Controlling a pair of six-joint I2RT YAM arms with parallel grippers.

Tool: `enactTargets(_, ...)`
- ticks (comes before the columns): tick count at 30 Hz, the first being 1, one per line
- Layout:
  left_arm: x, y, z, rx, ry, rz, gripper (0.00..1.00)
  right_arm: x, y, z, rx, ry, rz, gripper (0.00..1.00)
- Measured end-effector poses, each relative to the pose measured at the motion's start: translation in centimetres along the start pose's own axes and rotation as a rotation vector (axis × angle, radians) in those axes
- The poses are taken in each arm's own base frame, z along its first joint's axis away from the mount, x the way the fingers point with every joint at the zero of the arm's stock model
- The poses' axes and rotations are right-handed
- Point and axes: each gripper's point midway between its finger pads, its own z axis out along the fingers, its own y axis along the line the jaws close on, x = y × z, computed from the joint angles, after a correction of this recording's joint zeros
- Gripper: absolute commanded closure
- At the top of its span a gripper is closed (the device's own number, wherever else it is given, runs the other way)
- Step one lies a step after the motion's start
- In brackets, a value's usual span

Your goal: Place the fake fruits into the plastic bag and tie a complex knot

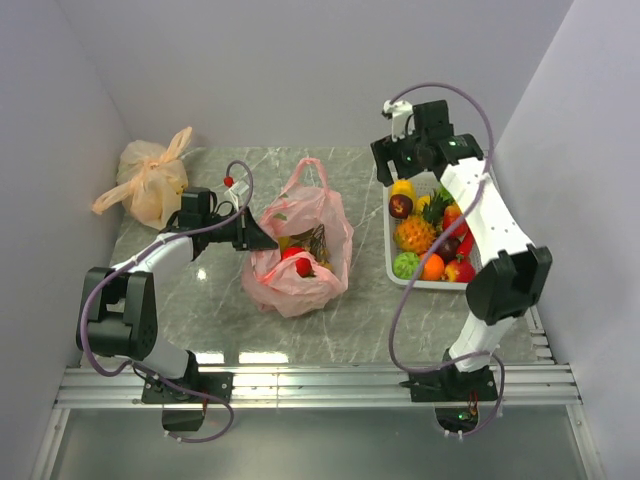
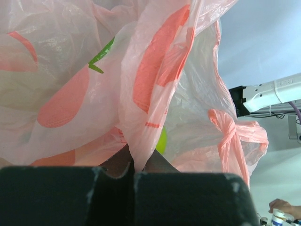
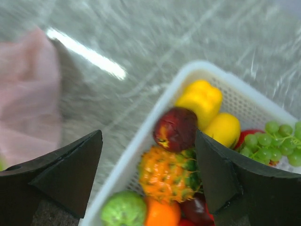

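Observation:
The pink plastic bag lies mid-table with a red fruit and other fruits inside. My left gripper is shut on the bag's left rim and holds it up; in the left wrist view the film runs down between the shut jaws. The white basket at right holds several fake fruits: a yellow one, a dark red one, a spiky orange one, a green one. My right gripper is open and empty, above the basket's far left corner.
A pale orange knotted bag sits at the far left corner. Grey walls close in the left, back and right. A metal rail runs along the near edge. Green grapes lie at the basket's right side.

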Motion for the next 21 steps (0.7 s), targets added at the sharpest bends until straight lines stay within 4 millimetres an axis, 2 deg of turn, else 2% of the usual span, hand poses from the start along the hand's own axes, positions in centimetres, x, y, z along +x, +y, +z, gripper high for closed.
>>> enactTargets(4,0.0,0.0,0.0,0.000,0.000,0.000,1.00,4.0,-1.8,3.1,0.030,0.154,-0.081,0.12)
enactTargets(7,0.0,0.0,0.0,0.000,0.001,0.000,1.00,6.6,-2.7,4.1,0.045,0.239,-0.175,0.10)
enactTargets(10,0.0,0.0,0.0,0.000,0.001,0.000,1.00,7.7,-3.3,3.9,0.050,0.285,-0.250,0.09)
enactTargets(14,0.0,0.0,0.0,0.000,0.001,0.000,1.00,8.0,-3.9,3.8,0.050,0.311,-0.337,0.08)
enactTargets(21,0.1,0.3,0.1,-0.002,0.006,-0.009,1.00,10.4,-4.1,5.6,0.002,0.393,-0.422,0.08)
